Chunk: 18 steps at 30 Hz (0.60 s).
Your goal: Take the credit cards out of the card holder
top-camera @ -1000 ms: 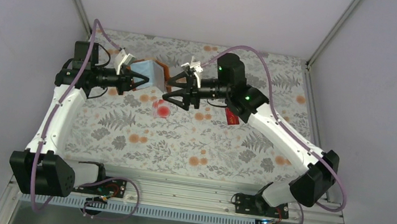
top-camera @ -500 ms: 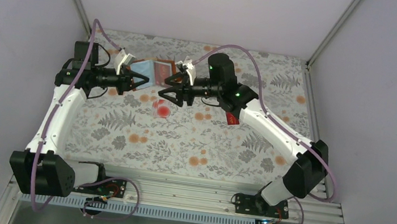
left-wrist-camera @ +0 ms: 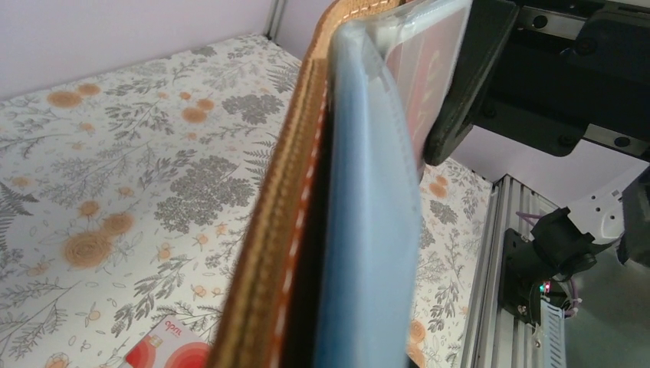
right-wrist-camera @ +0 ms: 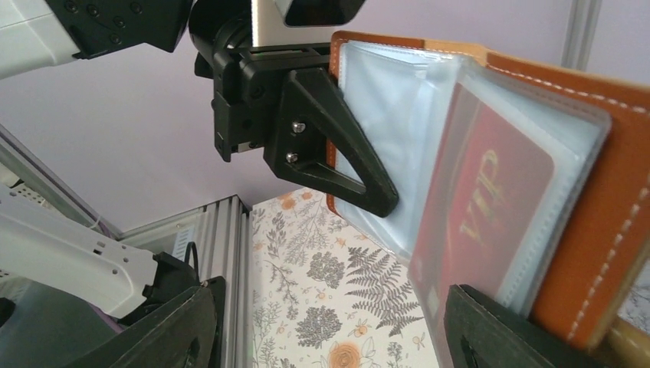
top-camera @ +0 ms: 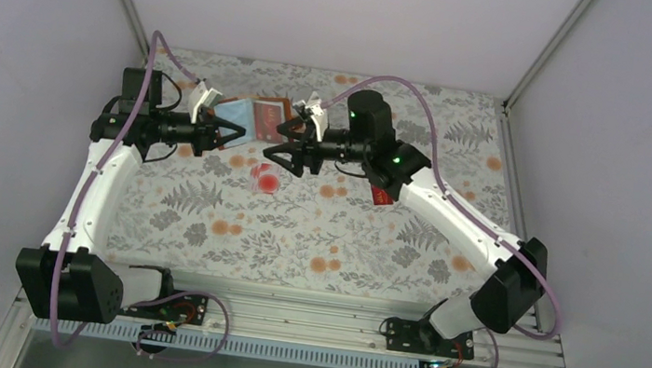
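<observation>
Card holder (top-camera: 246, 113) of brown leather, booklet-style, with grey-blue clear plastic sleeves, raised off the floral-patterned table (top-camera: 296, 246) in the upper middle of the top view. Spread open between the two arms.

Left gripper (top-camera: 236, 133) clamped tight on one cover and its sleeves, bearing the holder's weight. Right gripper (top-camera: 276, 143) spread wide at the opposite side with nothing in its grasp, one jaw close by the outermost sleeve. Contact there hard to confirm.

Two cards judged already out: pale card with red round blotches (top-camera: 264, 179) flat on the table just below the grippers, and solid red card (top-camera: 381, 194) further right, partly hidden under the right arm.

Left to do — red card with gold "VIP" lettering (right-wrist-camera: 483, 222), visible inside a sleeve in the right wrist view, yet to be drawn out. Nearer sleeves apparently empty.
</observation>
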Tool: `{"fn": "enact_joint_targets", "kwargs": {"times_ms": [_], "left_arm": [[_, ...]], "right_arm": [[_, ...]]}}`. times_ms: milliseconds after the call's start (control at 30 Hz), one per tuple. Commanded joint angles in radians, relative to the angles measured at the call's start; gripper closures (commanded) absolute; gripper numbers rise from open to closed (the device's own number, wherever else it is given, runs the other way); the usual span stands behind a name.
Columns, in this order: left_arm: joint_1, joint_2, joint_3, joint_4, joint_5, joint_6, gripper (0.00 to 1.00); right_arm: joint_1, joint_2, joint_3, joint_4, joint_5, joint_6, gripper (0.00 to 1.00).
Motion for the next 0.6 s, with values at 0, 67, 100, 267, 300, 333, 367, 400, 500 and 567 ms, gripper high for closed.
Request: {"fn": "enact_joint_targets", "kwargs": {"times_ms": [0,67,100,267,300,333,367,400,500,567], "left_arm": [[0.000,-0.019,-0.005,0.005,0.041,0.013,0.98],[-0.001,-0.018,-0.004,0.006,0.046,0.014,0.97],[-0.001,-0.018,-0.004,0.005,0.048,0.016,0.98],[-0.002,-0.019,-0.006,0.000,0.055,0.022,0.98],[-0.001,-0.019,-0.006,-0.001,0.056,0.022,0.98],[-0.001,-0.018,-0.006,0.000,0.056,0.022,0.98],[-0.002,-0.018,-0.006,-0.001,0.056,0.022,0.98],[-0.002,-0.019,-0.006,0.000,0.057,0.023,0.98],[-0.002,-0.021,-0.006,-0.006,0.057,0.029,0.98],[-0.002,-0.024,-0.005,-0.010,0.059,0.033,0.98]], "right_arm": [[-0.024,-0.038,-0.021,0.016,0.042,-0.011,0.24],[-0.031,-0.040,-0.021,0.014,0.039,-0.007,0.24],[-0.033,-0.042,-0.021,0.014,0.040,-0.004,0.23],[-0.047,-0.048,-0.026,0.032,-0.009,0.005,0.22],[-0.047,-0.042,-0.022,0.029,-0.023,0.008,0.22],[-0.047,-0.036,-0.015,0.026,-0.031,0.009,0.23],[-0.047,-0.030,-0.012,0.026,-0.041,0.011,0.23],[-0.047,-0.024,-0.011,0.028,-0.049,0.013,0.23],[-0.048,-0.025,-0.014,0.031,-0.054,0.008,0.22],[-0.049,-0.036,-0.018,0.027,-0.050,0.000,0.22]]}}
